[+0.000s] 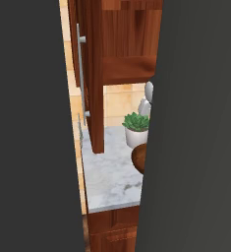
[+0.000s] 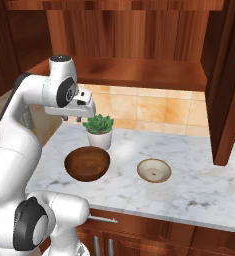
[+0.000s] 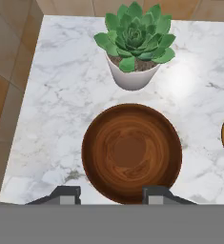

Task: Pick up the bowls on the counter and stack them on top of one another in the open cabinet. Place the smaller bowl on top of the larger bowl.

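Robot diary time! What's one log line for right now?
claw: open, above big bowl | small bowl: on counter | cabinet: open, no bowls

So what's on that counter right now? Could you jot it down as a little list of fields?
large bowl: dark brown, empty, on the marble counter
small bowl: cream inside, beside the large one, apart from it
plant pot: white, green succulent, just behind the large bowl
cabinet: open, shelf bare
hand: open, above the large bowl, holding nothing

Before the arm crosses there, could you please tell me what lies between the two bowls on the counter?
Nothing: the right base view shows bare marble counter between the large brown bowl and the small cream-lined bowl.
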You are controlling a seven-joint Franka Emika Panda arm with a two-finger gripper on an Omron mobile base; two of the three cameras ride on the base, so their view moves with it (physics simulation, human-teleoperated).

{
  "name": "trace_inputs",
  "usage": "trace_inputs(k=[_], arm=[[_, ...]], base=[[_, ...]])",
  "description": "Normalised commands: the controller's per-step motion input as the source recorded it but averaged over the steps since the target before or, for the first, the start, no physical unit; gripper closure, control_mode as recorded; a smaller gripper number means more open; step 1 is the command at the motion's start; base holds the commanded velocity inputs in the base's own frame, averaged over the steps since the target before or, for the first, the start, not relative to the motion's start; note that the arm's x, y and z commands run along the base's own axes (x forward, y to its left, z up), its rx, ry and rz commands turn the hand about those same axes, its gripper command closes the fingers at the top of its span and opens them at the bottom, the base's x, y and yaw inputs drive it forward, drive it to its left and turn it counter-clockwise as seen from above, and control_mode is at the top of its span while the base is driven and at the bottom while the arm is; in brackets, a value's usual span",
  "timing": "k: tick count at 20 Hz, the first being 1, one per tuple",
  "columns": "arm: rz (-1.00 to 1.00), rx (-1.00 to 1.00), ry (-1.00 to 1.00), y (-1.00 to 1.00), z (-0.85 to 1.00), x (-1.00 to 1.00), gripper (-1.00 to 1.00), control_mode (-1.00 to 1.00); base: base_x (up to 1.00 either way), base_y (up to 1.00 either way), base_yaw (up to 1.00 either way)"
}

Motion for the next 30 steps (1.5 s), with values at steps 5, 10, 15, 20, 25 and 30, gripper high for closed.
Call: trace_inputs(k=[5, 10, 15, 20, 25, 30], arm=[[0.00, 0.00, 0.00, -0.08, 0.00, 0.00, -1.00, -1.00], [0.00, 0.00, 0.00, -0.39, -0.16, 0.02, -1.00, -1.00], [0.00, 0.08, 0.00, -0.79, -0.36, 0.03, -1.00, -1.00], [-0.06, 0.06, 0.00, -0.49, -0.32, 0.00, -1.00, -1.00], [-0.16, 0.05, 0.00, -0.44, -0.19, 0.01, -1.00, -1.00], [-0.23, 0.06, 0.00, -0.41, -0.15, 0.06, -1.00, -1.00]], base=[[0.00, 0.00, 0.00], [0.00, 0.00, 0.00], [0.00, 0.00, 0.00], [0.00, 0.00, 0.00], [0.00, 0.00, 0.00], [0.00, 0.00, 0.00]])
